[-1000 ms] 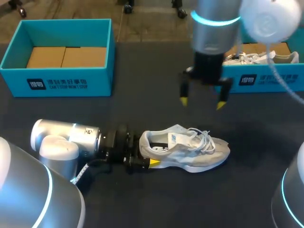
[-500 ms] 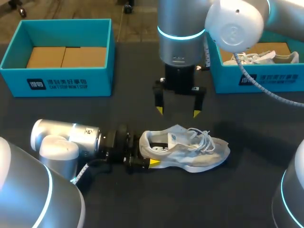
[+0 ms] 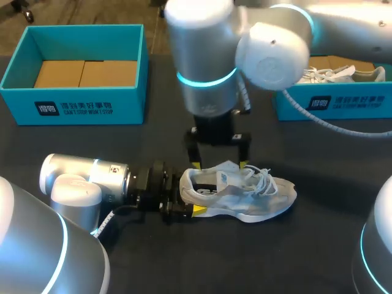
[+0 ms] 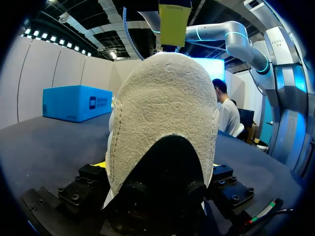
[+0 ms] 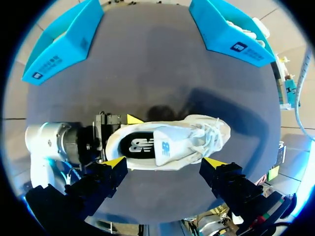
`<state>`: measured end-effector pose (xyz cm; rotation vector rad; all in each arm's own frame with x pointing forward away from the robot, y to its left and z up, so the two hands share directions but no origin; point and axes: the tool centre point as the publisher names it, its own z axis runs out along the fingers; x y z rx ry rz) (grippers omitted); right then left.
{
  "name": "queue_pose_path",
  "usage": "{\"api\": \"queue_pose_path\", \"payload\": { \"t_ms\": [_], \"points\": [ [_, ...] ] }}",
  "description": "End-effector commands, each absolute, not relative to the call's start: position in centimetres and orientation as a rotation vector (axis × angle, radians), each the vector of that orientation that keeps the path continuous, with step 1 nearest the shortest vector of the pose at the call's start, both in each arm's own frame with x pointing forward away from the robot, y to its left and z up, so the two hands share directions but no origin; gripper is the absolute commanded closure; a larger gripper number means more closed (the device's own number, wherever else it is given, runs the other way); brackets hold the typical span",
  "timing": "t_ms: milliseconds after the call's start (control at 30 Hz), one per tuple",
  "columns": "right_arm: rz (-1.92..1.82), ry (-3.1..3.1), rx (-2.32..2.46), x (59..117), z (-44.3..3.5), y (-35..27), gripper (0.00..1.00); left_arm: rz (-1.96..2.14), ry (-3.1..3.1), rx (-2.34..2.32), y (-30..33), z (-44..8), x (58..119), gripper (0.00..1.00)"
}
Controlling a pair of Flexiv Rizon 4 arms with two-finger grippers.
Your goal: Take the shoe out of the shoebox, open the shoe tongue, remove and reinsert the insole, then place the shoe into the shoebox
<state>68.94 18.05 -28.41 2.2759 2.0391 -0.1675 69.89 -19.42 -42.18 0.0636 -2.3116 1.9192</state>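
shoe [image 3: 245,195]: on its sole on the table [image 3: 184,263], toe toward 3 o'clock, outside both boxes. left gripper [image 3: 187,205] at its 9 o'clock, jaws clamped on the heel; right gripper [image 3: 219,164] over the shoe's opening, jaws wide. left box [image 3: 92,107] at 10 o'clock, right box [image 3: 331,101] at 2 o'clock.

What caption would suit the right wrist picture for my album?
Open right gripper hovers above a white shoe on the table, its heel clamped by the left gripper.
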Motion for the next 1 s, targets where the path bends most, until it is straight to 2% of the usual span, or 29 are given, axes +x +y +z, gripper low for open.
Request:
{"api": "queue_pose_path", "payload": {
  "t_ms": [33, 467, 1000],
  "points": [
    [-0.225, 1.98, 2.246, 68.7, -29.6, 18.9, 0.0, 1.921, -2.313, 0.066, -19.4, -42.2, 69.8, 1.0],
    [-0.204, 1.877, 2.239, 68.6, -31.5, 16.7, 0.0, 1.921, -2.313, 0.066, -19.4, -42.2, 69.8, 1.0],
    [-0.279, 1.832, 2.198, 69.3, -33.6, 16.9, 0.0, 1.921, -2.313, 0.066, -19.4, -42.2, 69.8, 1.0]
  ]
}}
